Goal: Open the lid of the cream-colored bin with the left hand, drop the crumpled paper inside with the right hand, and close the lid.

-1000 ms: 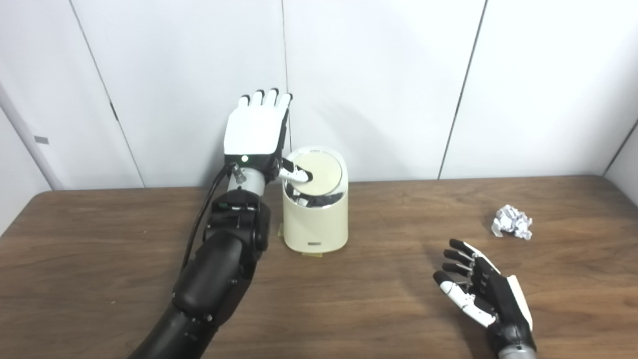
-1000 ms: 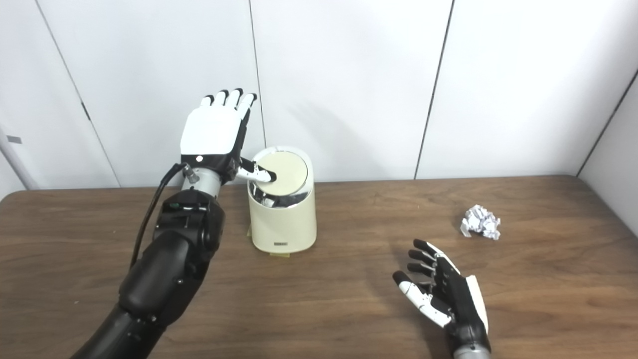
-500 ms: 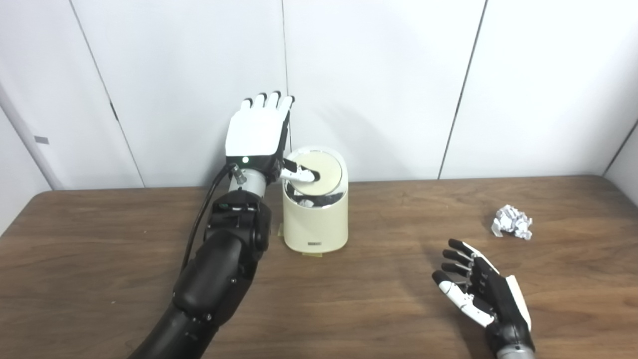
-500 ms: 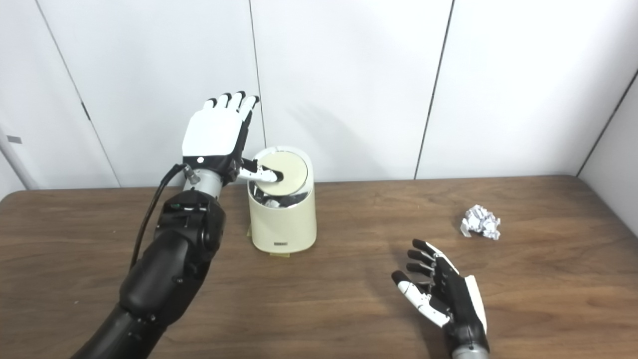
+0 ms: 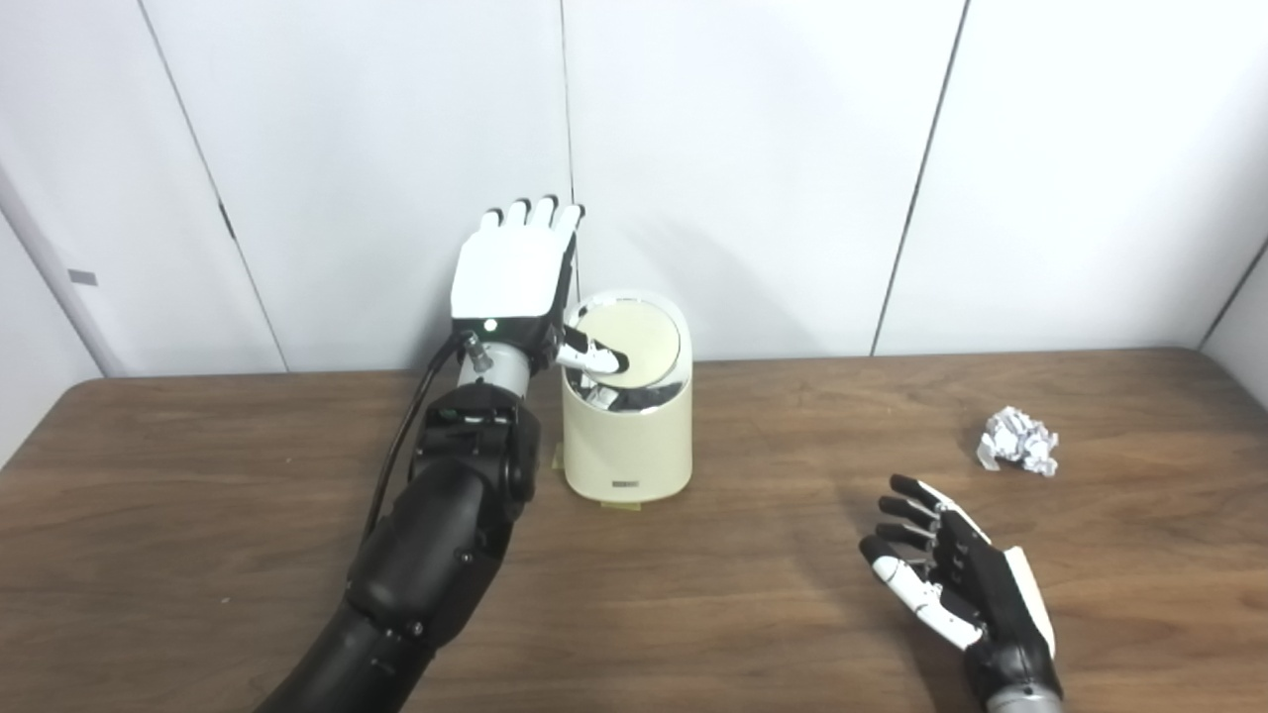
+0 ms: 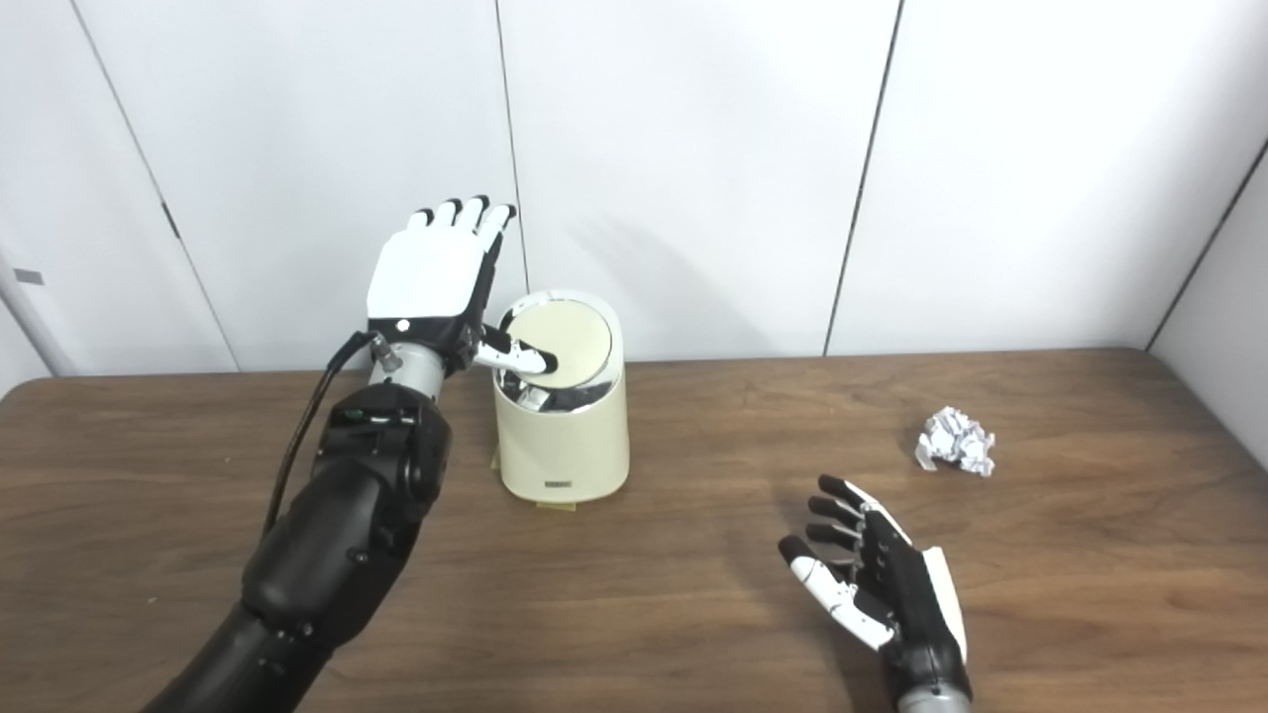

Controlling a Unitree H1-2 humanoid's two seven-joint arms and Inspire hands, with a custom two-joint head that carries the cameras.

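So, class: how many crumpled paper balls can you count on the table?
1. The crumpled paper lies on the table at the right, beyond the open right hand. More may be hidden inside the bin.

Your left hand (image 6: 433, 275) rests its thumb on the cream bin's (image 6: 565, 436) tilted lid (image 6: 560, 342); your right hand (image 6: 882, 594) lies open, crumpled paper (image 6: 955, 442) at its one o'clock.

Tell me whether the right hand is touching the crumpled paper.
Apart. The right eye view shows bare table between the right hand and the crumpled paper.
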